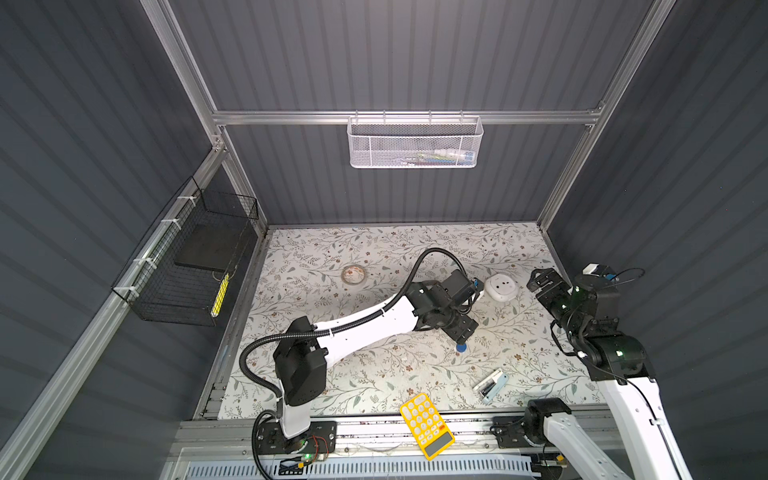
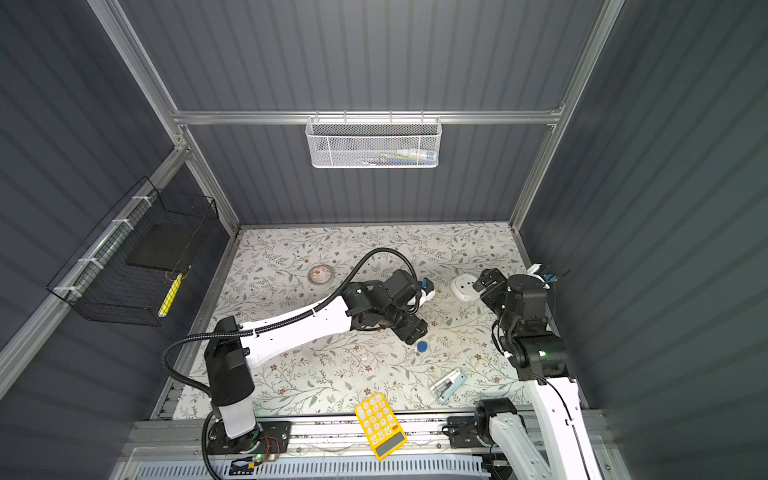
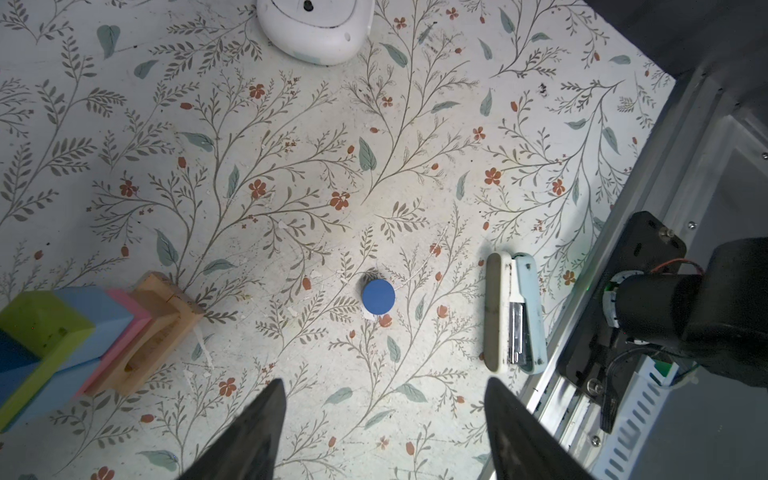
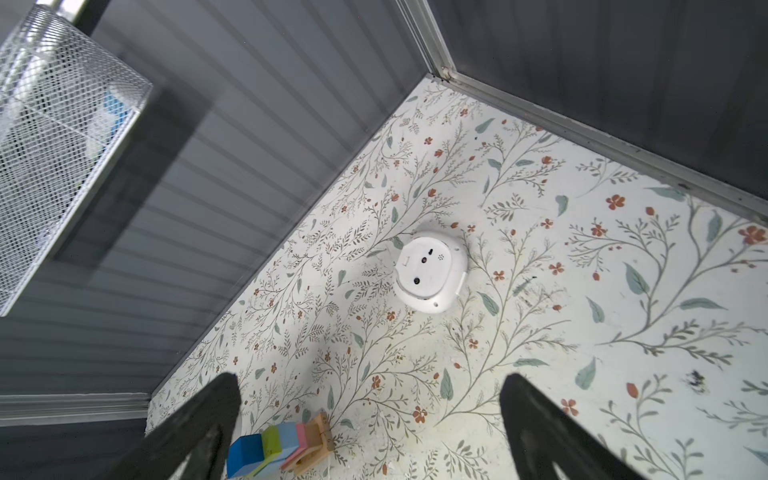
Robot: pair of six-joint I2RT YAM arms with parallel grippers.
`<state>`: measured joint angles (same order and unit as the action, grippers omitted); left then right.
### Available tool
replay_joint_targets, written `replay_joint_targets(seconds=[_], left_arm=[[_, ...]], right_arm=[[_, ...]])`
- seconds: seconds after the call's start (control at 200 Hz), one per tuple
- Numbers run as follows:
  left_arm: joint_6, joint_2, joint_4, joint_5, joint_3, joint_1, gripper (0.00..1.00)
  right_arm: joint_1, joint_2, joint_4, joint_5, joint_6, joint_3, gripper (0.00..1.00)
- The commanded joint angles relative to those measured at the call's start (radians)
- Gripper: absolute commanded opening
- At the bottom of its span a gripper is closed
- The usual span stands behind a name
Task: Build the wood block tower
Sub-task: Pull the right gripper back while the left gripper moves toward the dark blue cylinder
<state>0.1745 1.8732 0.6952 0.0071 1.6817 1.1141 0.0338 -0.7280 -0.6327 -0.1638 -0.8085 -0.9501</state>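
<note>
Dark-blue short wooden cylinder stands on one flat end on the floral-printed table top. It is alone, just ahead of the left gripper and centred on the gap between its two black fingers. Those fingers are spread well wider than the cylinder, with nothing between them. In both top views the cylinder shows just past the gripper's tip.

It looks like a small painted piece of solid wood: probably light, rigid and not fragile, but smooth. The curved wall gives flat pads only a narrow line of contact, so it could twist or squirt out of a careless pinch. The best hold is likely on opposite sides of the round wall, about halfway up, with the flat faces kept level for setting down.

Beyond the outer side of one finger, well apart from the cylinder, stands the tower of wood blocks. It has tan bars at the base, then pink, light-blue and lime-green layers, with a dark-blue cube topmost. It appears loosely stacked, so a nudge could topple it.

Outside the other finger lies a pale-blue stapler, and farther ahead of the fingertips sits a white round plastic device.

The right gripper hangs empty near that device, its fingers spread wide.
</note>
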Motion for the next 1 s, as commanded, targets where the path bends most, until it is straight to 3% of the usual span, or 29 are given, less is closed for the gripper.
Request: replay_joint_targets(seconds=[0.0,0.39,0.99], left_arm=[[-0.014,0.032,0.044,-0.024,0.040,0.021,0.76],[0.009,0.196,0.111,-0.063,0.145,0.053,0.78],[0.052,0.367,0.175,-0.135,0.253,0.072,0.74]], right_arm=[[-0.054,0.009,0.002,0.076,0.008,0.024,0.99],[-0.232,0.034,-0.013,0.204,0.029,0.068,0.99],[-0.305,0.029,0.010,0.297,0.039,0.093,0.99]])
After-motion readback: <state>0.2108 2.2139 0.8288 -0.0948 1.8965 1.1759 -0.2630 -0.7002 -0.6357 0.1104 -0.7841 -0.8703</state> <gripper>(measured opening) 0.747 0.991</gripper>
